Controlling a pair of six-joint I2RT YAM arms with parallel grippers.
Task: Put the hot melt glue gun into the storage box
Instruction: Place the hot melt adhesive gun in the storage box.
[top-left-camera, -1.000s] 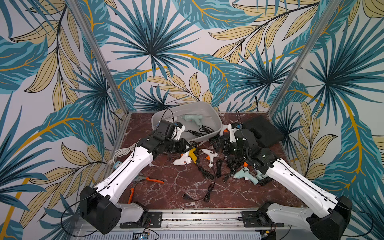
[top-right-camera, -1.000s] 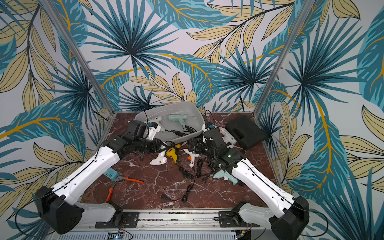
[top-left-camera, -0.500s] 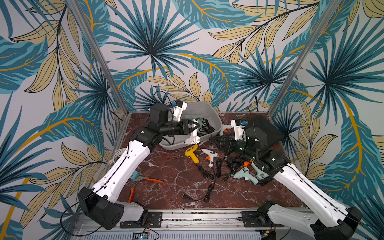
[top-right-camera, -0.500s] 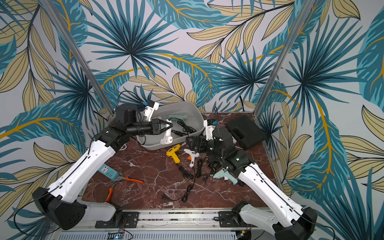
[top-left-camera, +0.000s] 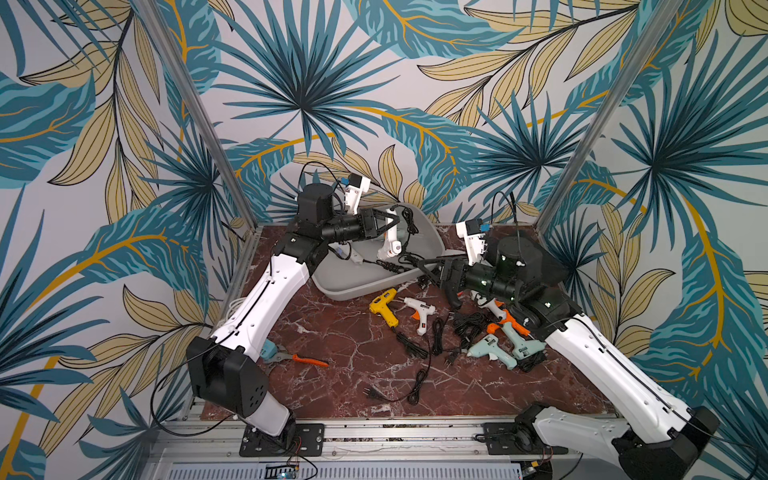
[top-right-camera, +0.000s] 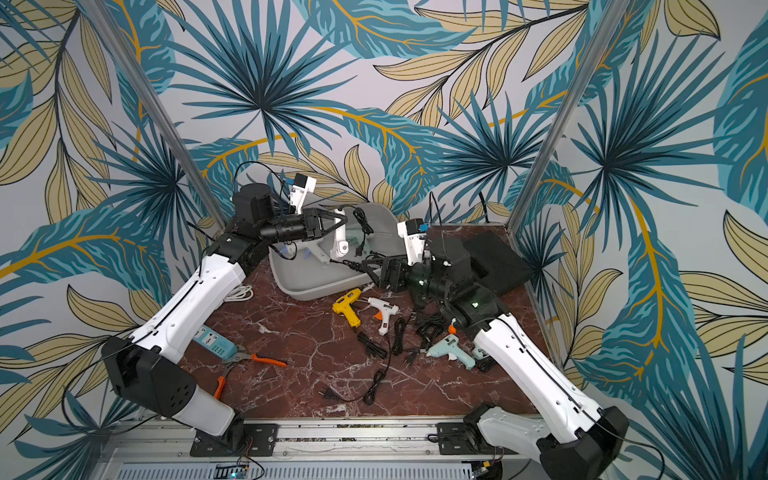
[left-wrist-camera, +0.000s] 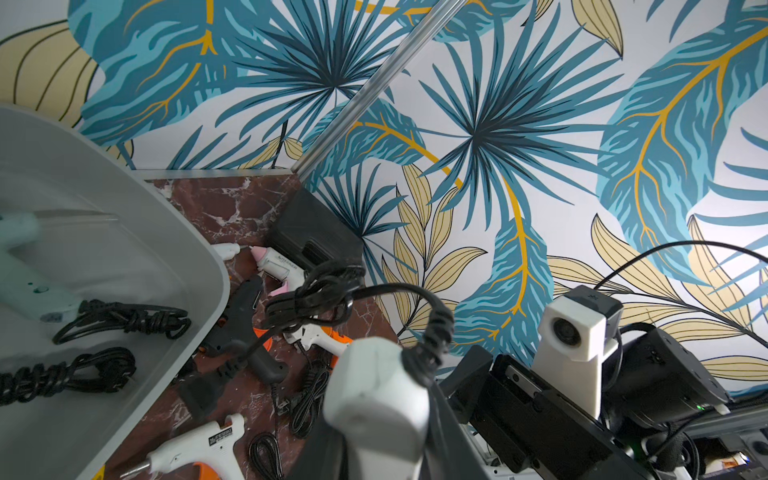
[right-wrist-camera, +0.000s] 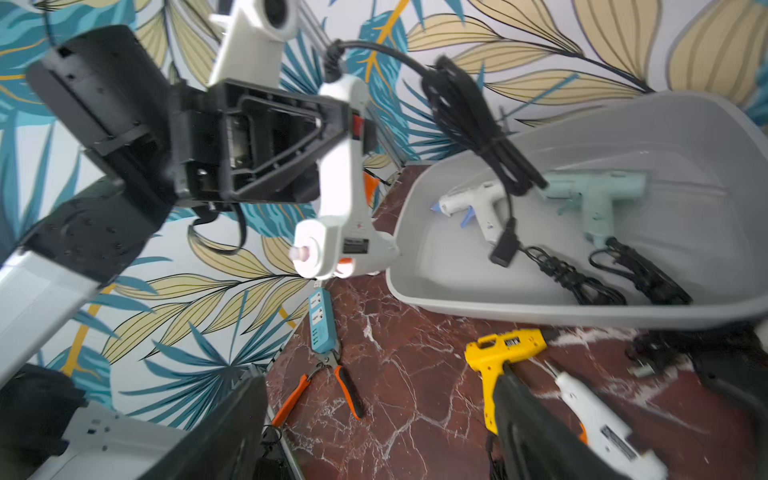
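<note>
Your left gripper (right-wrist-camera: 328, 124) is clamped on the handle of a white glue gun (right-wrist-camera: 338, 195), which hangs barrel-down in the air above the storage box (top-left-camera: 357, 291). In both top views the gun sits over the box's inside. From the right wrist view, though, its barrel lines up with the end of the rim, so you cannot be sure it clears the wall. Let go here and it may strike the rim and tumble onto the counter (top-left-camera: 353, 365).

The bigger worry is the cord bundle (right-wrist-camera: 469, 124). It loops out from the base of the handle and dangles to one side, with its plug hanging low over the box. If it swings as you lower, it can hook the rim. It can also tangle with the cords of the mint glue gun (right-wrist-camera: 594, 195) and the blue-triggered glue gun (right-wrist-camera: 478, 199) already lying inside. A snagged cord would drag the gun back out when you pull away.

The drop itself is a risk. From this height the hard plastic gun could bounce, or shove the light box.

Your right gripper (top-left-camera: 434, 280) has its jaws apart and holds nothing. It is high in the air, well above the box's near rim and the yellow glue gun (top-left-camera: 384, 307). A careless move there can bump the hanging glue gun, or meet the left arm.
</note>
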